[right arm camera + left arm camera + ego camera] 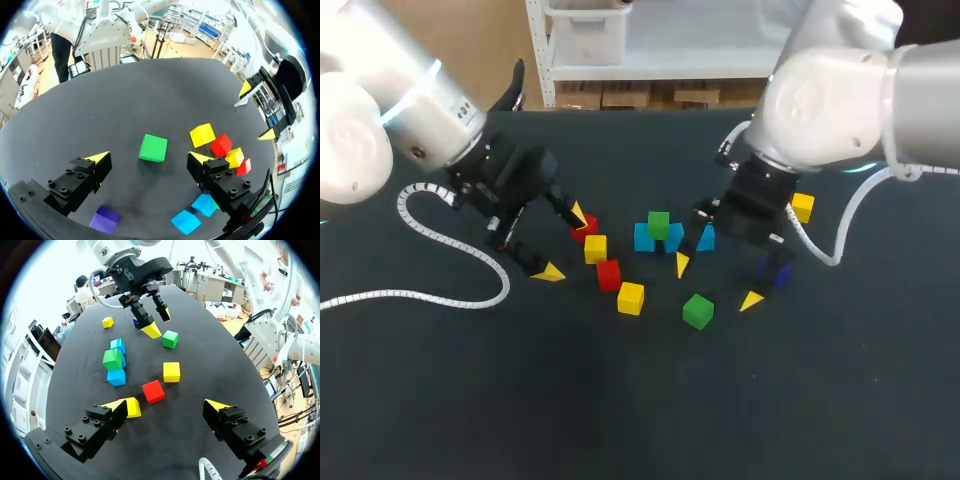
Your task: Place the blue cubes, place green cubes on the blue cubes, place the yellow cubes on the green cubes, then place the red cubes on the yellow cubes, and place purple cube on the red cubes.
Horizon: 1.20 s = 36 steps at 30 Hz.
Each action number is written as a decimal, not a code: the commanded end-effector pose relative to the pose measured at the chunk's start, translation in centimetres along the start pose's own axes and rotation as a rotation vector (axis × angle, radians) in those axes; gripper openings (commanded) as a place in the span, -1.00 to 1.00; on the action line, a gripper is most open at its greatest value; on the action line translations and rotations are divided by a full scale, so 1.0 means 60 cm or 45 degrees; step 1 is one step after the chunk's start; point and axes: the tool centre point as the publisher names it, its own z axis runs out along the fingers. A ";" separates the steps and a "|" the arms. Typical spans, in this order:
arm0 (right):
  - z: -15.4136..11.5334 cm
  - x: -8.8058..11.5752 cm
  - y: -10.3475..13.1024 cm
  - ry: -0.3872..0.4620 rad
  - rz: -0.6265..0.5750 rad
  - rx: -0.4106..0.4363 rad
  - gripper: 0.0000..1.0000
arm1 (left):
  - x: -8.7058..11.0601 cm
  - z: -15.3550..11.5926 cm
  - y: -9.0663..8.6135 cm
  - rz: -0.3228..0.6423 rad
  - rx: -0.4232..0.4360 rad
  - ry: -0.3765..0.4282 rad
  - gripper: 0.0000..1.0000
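Early in the stacking job, the blue cubes [644, 238] sit together at the centre of the frame, with one green cube [658, 223] already on top. A second green cube [698, 311] lies loose at lower centre, by the right gripper [717, 282], whose fingers are spread and empty. The left gripper [564, 243], likewise open and empty, hovers centre-left over scattered red cubes [609, 274] and yellow cubes [630, 298]. The purple cube [778, 273] waits at right, unstacked.
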 end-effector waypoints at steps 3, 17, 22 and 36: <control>0.018 -0.006 0.005 0.023 0.049 -0.007 1.00 | 0.002 0.001 0.003 0.002 0.003 -0.001 1.00; 0.036 -0.005 -0.003 0.085 0.207 -0.069 1.00 | 0.002 0.001 0.003 0.002 0.003 -0.001 1.00; 0.035 0.000 -0.003 0.087 0.233 -0.063 0.99 | 0.002 0.001 0.003 0.002 0.003 -0.001 1.00; 0.045 0.004 -0.003 0.084 0.260 -0.066 -0.03 | 0.002 0.001 0.003 0.002 0.003 -0.001 1.00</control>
